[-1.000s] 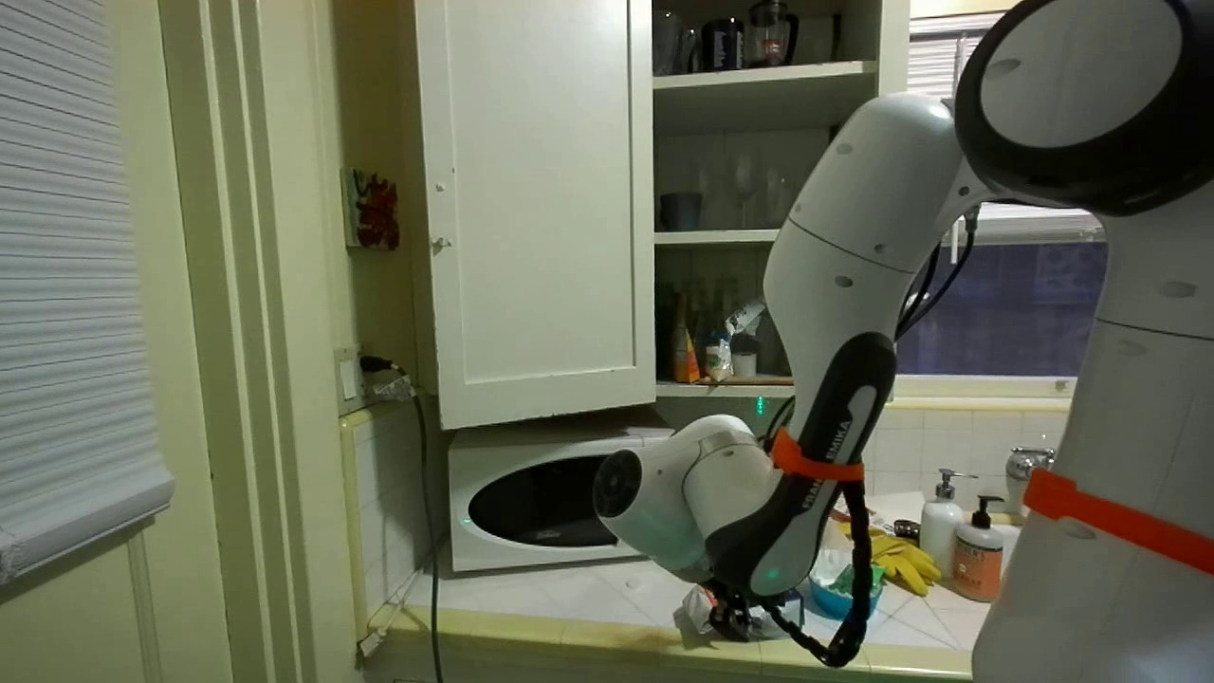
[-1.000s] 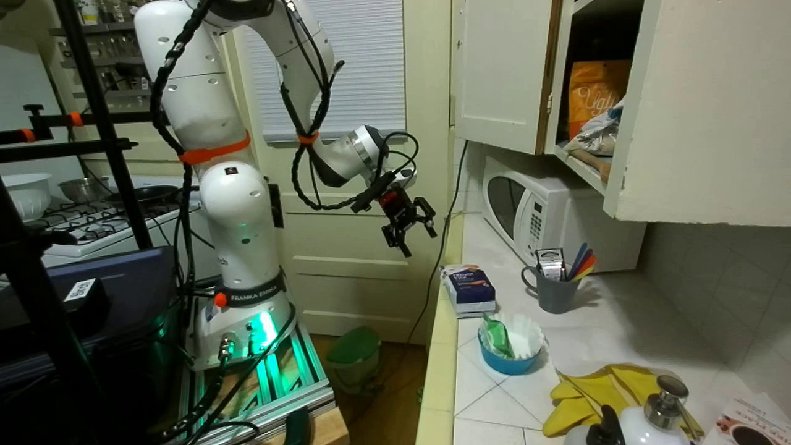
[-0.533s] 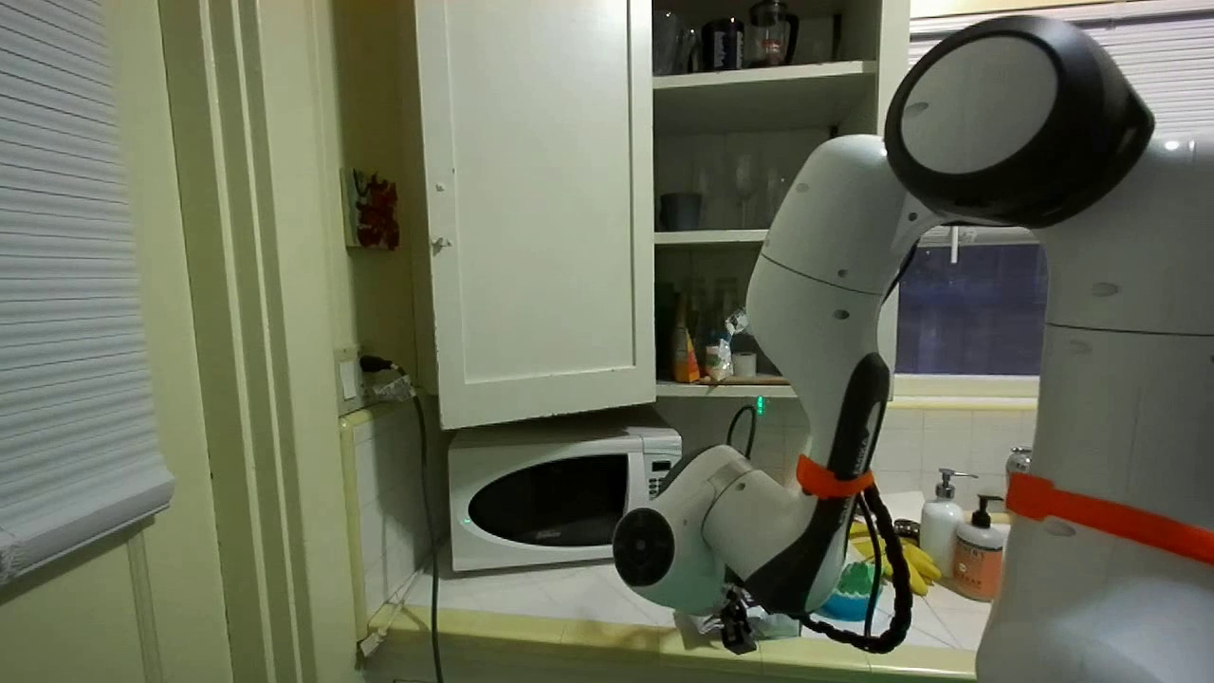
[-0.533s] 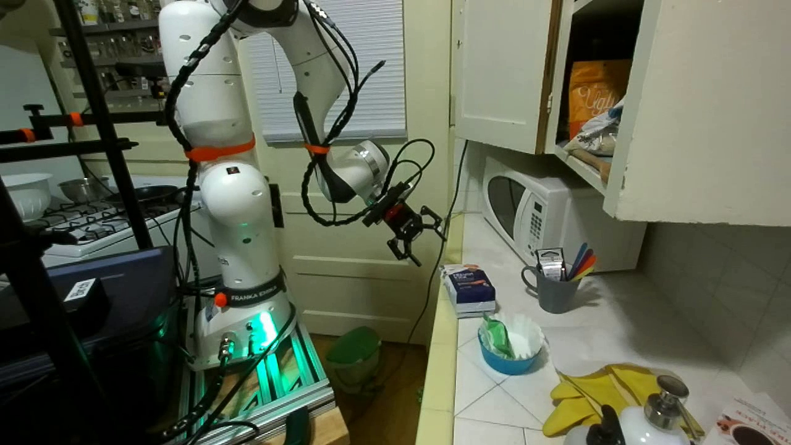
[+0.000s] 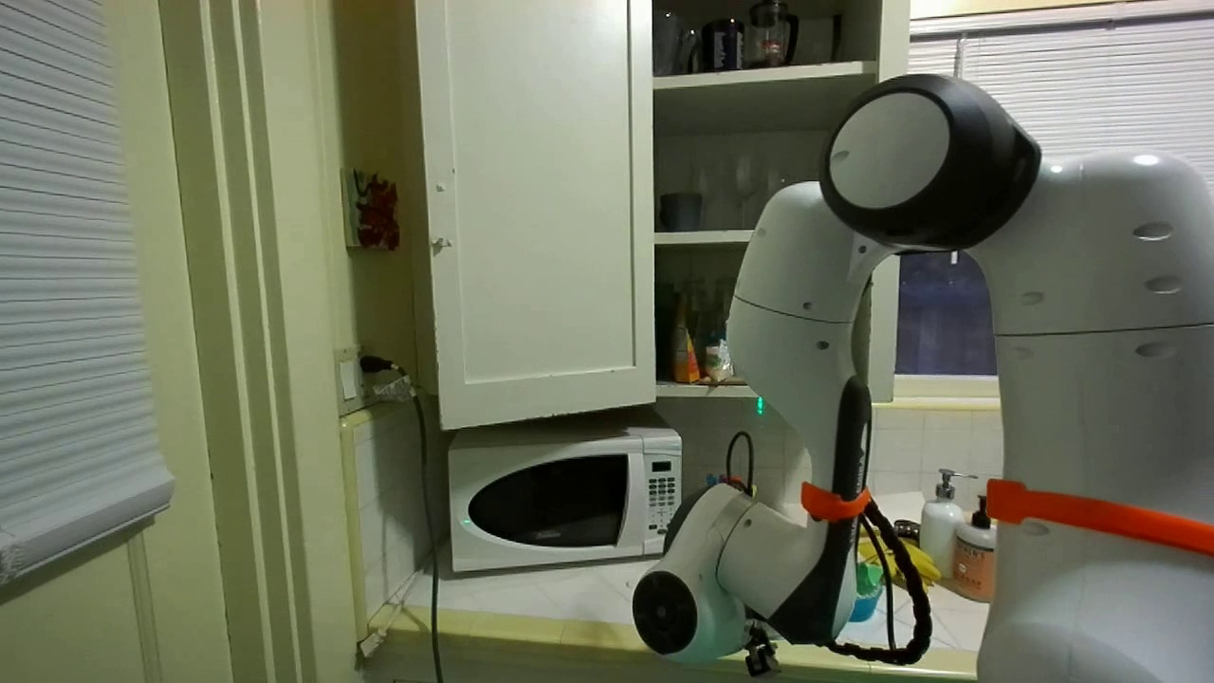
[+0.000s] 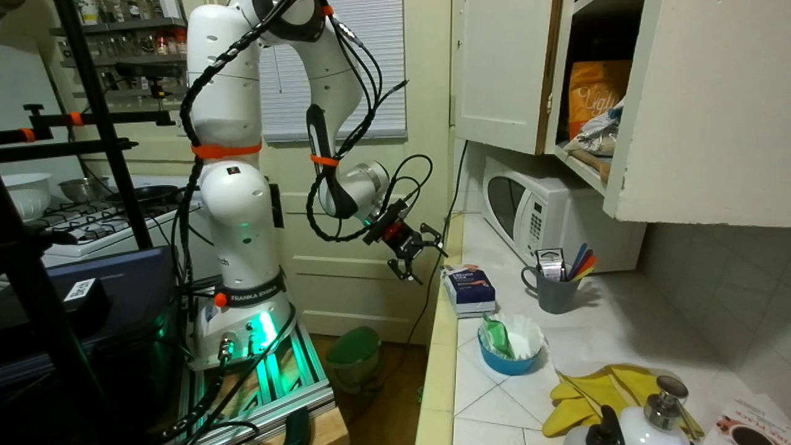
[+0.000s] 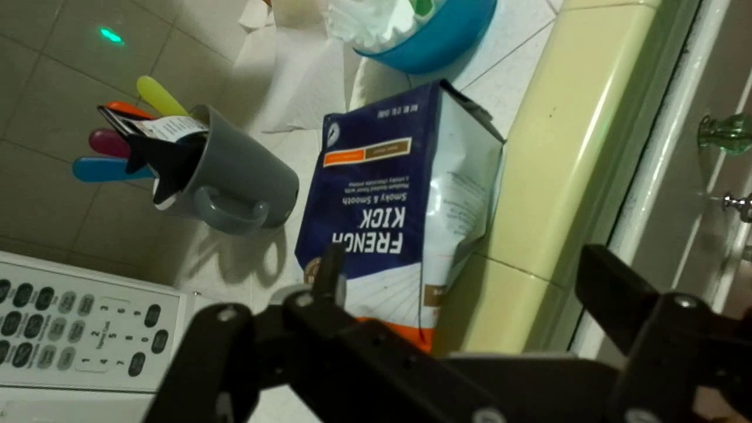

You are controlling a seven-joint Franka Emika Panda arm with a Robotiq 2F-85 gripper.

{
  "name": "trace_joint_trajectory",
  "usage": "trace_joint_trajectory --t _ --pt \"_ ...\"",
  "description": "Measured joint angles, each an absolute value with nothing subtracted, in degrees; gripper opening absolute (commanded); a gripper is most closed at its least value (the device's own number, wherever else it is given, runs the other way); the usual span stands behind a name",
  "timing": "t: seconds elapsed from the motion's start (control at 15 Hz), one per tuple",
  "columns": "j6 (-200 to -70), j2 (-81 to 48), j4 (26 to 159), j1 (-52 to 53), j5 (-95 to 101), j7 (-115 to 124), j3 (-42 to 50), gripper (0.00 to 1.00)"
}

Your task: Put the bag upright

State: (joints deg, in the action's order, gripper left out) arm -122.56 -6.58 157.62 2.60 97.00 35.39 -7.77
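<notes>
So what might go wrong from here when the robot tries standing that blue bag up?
The bag lies at the yellow counter edge, so an outward push might send it off. The blue bowl sits close to one end and could get bumped. The open gripper might knock the gray mug near the bag.

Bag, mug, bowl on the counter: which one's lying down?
The dark blue FRENCH KICK bag, lying printed front up at the counter's yellow edge. The gray mug and blue bowl both stand upright.
</notes>
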Motion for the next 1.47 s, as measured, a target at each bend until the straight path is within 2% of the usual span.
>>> trace_joint_trajectory --t 1.13,1.47 --pt "-122.4 -10.74 154.2 2.85 96.06 41.11 -7.75 1.0" --pt "-121.48 -12.09 153.28 4.12 97.54 49.76 -8.48 1.0"
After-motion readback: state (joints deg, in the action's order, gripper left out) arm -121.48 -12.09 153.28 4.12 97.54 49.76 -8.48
